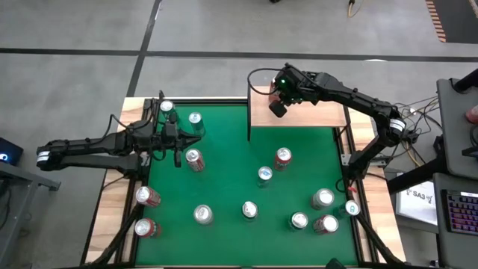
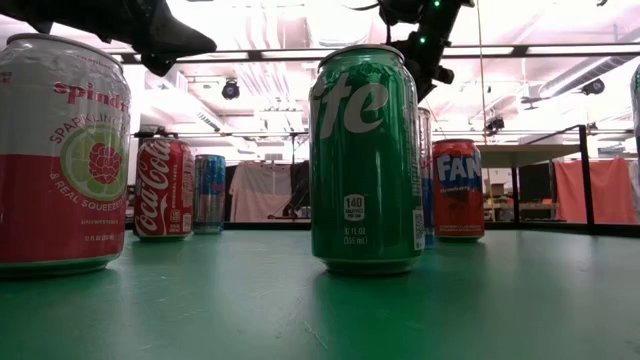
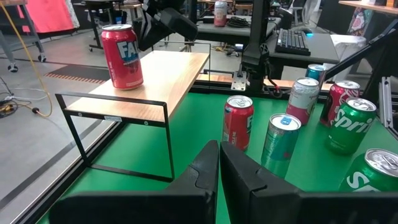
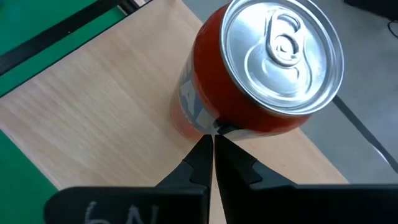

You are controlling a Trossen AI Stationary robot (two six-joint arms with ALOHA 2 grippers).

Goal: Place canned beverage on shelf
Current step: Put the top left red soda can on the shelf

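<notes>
right wrist view shows the right gripper, fingers pinched together and empty, above an upright orange can with a round silver lid, standing on the shelf, a pale grained wood board. the left wrist, low and high views show its thin black posts. left gripper, also closed and empty, waits at nine o'clock on the green felt table.
</notes>
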